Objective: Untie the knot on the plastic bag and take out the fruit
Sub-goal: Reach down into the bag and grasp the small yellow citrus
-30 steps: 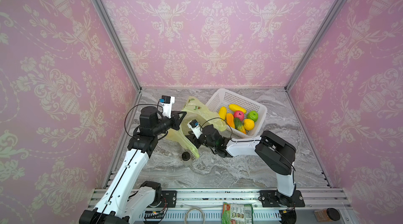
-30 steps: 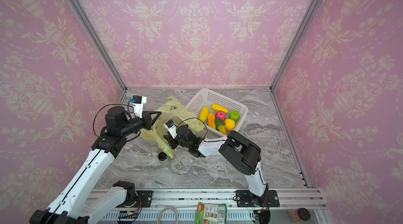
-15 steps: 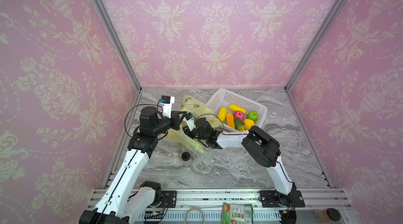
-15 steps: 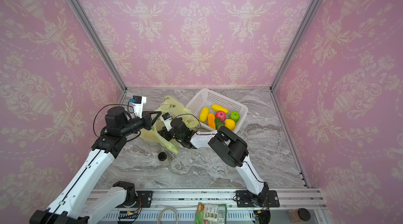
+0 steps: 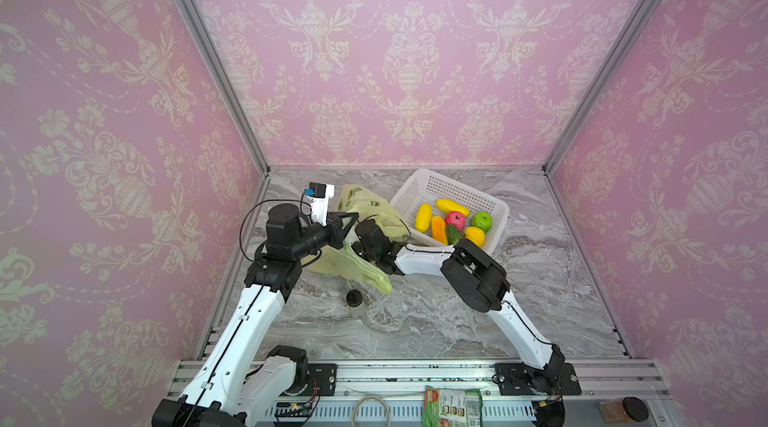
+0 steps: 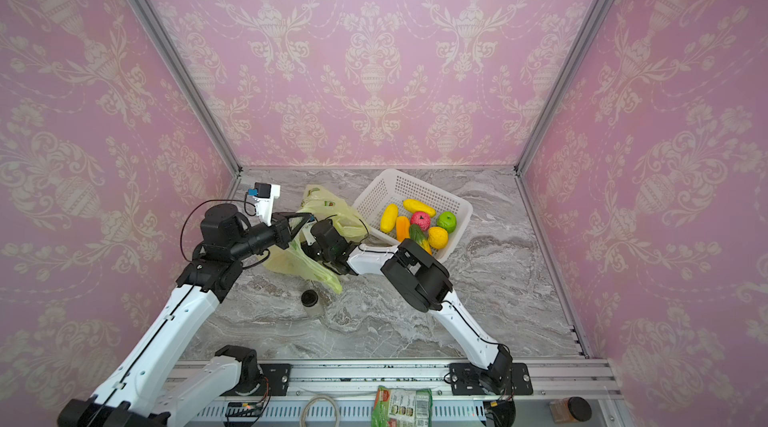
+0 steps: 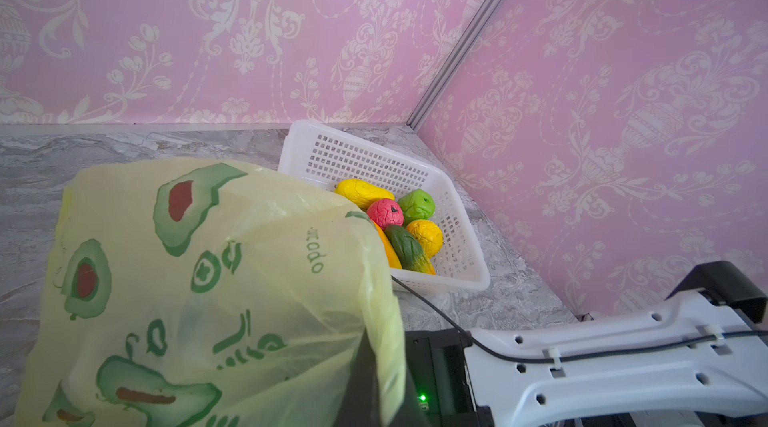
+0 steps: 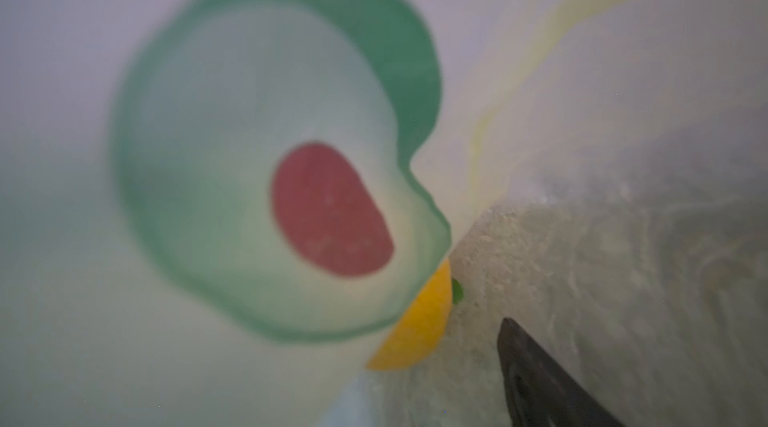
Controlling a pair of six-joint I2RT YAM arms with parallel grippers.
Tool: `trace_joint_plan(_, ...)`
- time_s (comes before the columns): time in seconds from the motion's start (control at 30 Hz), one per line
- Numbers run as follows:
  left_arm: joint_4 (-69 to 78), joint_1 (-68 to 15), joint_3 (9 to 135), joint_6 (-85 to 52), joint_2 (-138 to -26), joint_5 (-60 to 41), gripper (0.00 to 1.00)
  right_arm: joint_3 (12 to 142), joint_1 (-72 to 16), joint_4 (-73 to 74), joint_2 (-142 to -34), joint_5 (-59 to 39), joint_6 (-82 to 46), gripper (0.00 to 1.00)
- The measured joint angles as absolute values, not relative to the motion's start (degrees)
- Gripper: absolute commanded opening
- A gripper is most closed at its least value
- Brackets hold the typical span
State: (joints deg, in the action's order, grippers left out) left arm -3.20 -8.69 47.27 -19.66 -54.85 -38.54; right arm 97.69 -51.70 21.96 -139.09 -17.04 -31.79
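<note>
- Yellow-green, thin plastic: the plastic bag [image 5: 360,269] lies slumped on the grey marble table [image 5: 540,279], left of the white basket [image 5: 451,191]. Its far part is lifted off the surface.
- The left gripper [image 5: 348,224] is clamped tight on a raised fold of that bag. I judge it holds the fold up so that the mouth gapes and the film cannot collapse.
- The right gripper [image 5: 362,238] reaches across from the right and is buried in the bag, just beside the left one.
- Its own camera shows only one dark finger [image 8: 540,379] and printed film pressed close to the lens — the jaws stand wide open, and they hold nothing.
- The knot is nowhere to be seen; judging by the loose hanging flaps, the bag looks undone.
- The fruit [image 5: 456,221] — seven pieces — sits in the basket at the far right, apart from the bag.
- An orange-yellow rounded shape [image 8: 415,329] peeps past the plastic edge in the right wrist view. Whether it lies inside the bag is unclear; if it does, it is probably what the right arm is after.
</note>
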Motion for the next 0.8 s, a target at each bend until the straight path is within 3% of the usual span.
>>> trace_joint_plan(0.17,-1.9,-8.7,46.7,-20.5,-54.8,-39.4,0.00,100.6,-51.3,21.2,-141.3,-17.5,-35.0,0.82)
trace_joint_plan(0.33,-0.8,-8.7,46.6,-20.7,-54.8,-40.2,0.00,100.5,-50.1,23.8,-141.8,-18.8,-39.2,0.67)
trace_joint_plan(0.4,-0.8,-8.7,46.5,-20.9,-54.8,-40.3,0.00,100.5,-49.4,25.9,-142.0,-19.6,-40.4,0.65)
trace_joint_plan(0.8,-0.2,-8.7,46.5,-21.6,-54.8,-40.8,0.00,100.6,-49.6,24.5,-142.7,-19.6,-40.3,0.81)
